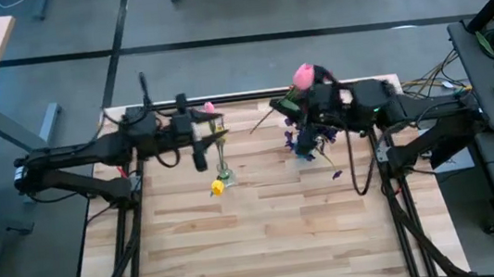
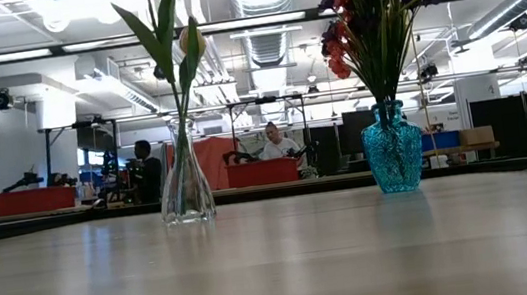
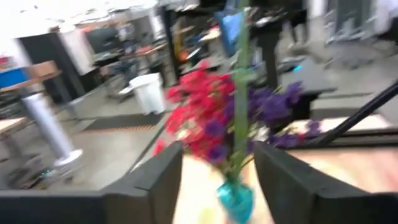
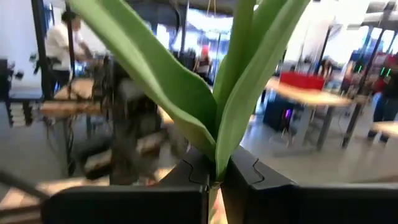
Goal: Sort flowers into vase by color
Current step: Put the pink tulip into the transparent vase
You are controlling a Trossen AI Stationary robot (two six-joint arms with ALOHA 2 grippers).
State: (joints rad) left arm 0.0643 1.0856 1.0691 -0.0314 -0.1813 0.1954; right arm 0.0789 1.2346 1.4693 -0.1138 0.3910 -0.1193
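My right gripper is above the table's far right, by the blue vase, and is shut on a pink tulip with long green leaves. The blue vase stands on its base and holds purple and red sprays. My left gripper is open at the far left. A green stem stands between its fingers, untouched as far as I can see. The clear vase holds leafy stems, a yellow bud and a pink bud. My right gripper pinches the pink tulip's stem between its two fingers, just below where the leaves part. The fingers come level from the table's right. The flower is lifted clear, with its leaves rising above the fingers and its bloom over the gripper.
Both vases stand in the far half of the wooden table; its near half is bare wood. Cables hang from the right arm. People sit at desks in the room beyond.
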